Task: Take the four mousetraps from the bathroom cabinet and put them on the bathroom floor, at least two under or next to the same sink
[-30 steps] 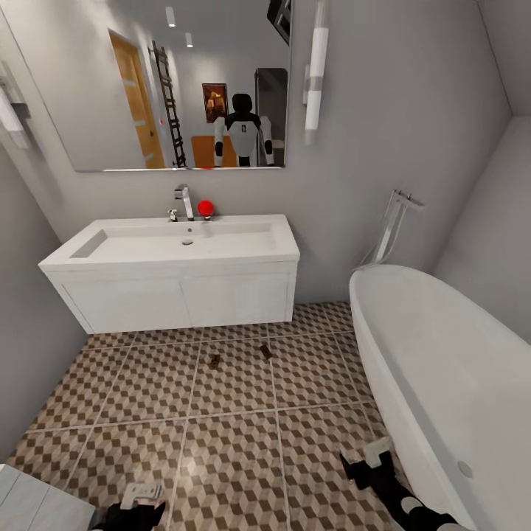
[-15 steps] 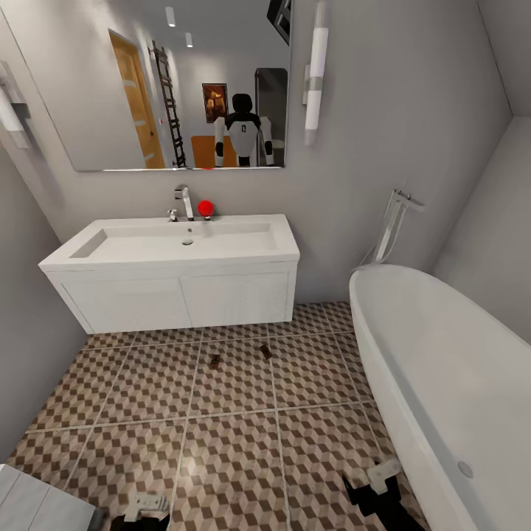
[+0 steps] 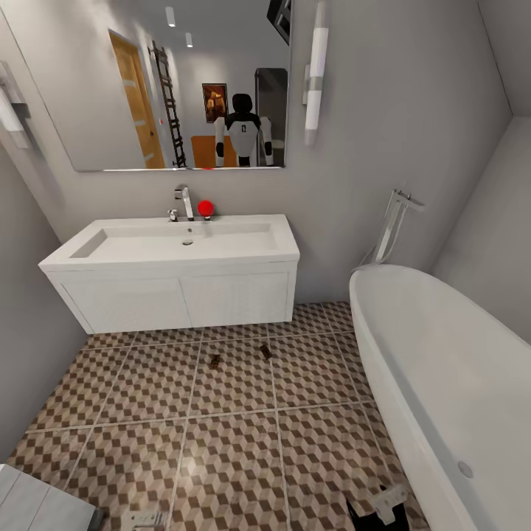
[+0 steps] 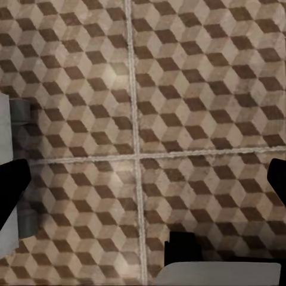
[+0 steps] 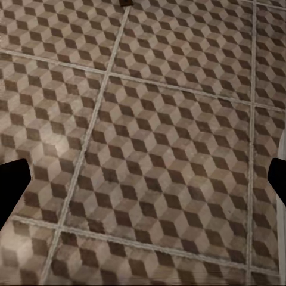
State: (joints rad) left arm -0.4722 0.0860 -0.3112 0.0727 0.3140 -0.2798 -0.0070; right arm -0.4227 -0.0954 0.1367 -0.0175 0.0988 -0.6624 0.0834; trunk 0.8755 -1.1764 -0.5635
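Note:
Two mousetraps (image 3: 214, 361) (image 3: 265, 352), small and brown, lie on the cube-patterned bathroom floor (image 3: 236, 442) just in front of the white bathroom sink (image 3: 184, 243). Both are about one tile from its drawer unit. A dark speck at the edge of the right wrist view may be one of them (image 5: 125, 3). My left gripper (image 3: 144, 518) and right gripper (image 3: 389, 500) sit at the head view's bottom edge, far from the traps. In the wrist views the left gripper (image 4: 143, 190) and right gripper (image 5: 143, 185) stand open over bare tiles, holding nothing. The cabinet is in view.
A white oval bathtub (image 3: 442, 383) fills the right side, close beside my right arm. A pale grey-white object (image 3: 37, 505) stands at the bottom left corner. Grey walls close in on the left and behind the sink. A mirror (image 3: 177, 81) reflects the robot.
Both arms have drawn back toward the bottom edge of the head view, so less of each gripper shows. The traps and the camera have not moved.

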